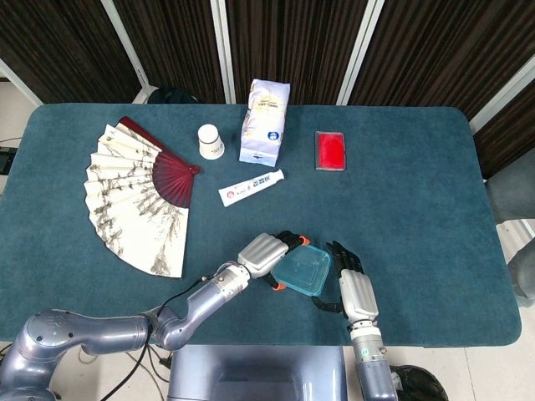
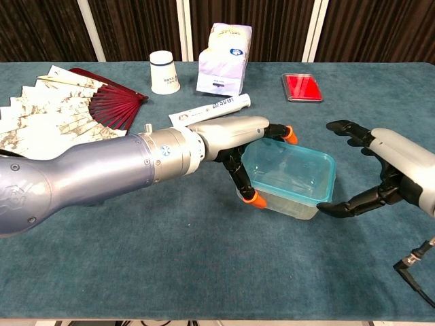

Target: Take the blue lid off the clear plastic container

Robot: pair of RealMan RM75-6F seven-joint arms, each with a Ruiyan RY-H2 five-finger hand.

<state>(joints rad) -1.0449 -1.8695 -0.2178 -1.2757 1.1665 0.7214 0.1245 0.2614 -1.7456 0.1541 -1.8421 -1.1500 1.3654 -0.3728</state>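
Sitting on the surface (image 2: 204, 272) with its blue lid (image 2: 289, 171) on, the clear plastic container (image 2: 291, 197) is gripped by the left hand (image 2: 234, 139) while the right hand (image 2: 380, 173) waits open beside it, so removal remains undone.

teal-covered table (image 1: 418, 217) before dark slatted wall panels (image 1: 284, 38).

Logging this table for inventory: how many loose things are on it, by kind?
Fan: 1
Cup: 1
Bag: 1
Tube: 1
Red case: 1
Container with lid: 1
Total: 6
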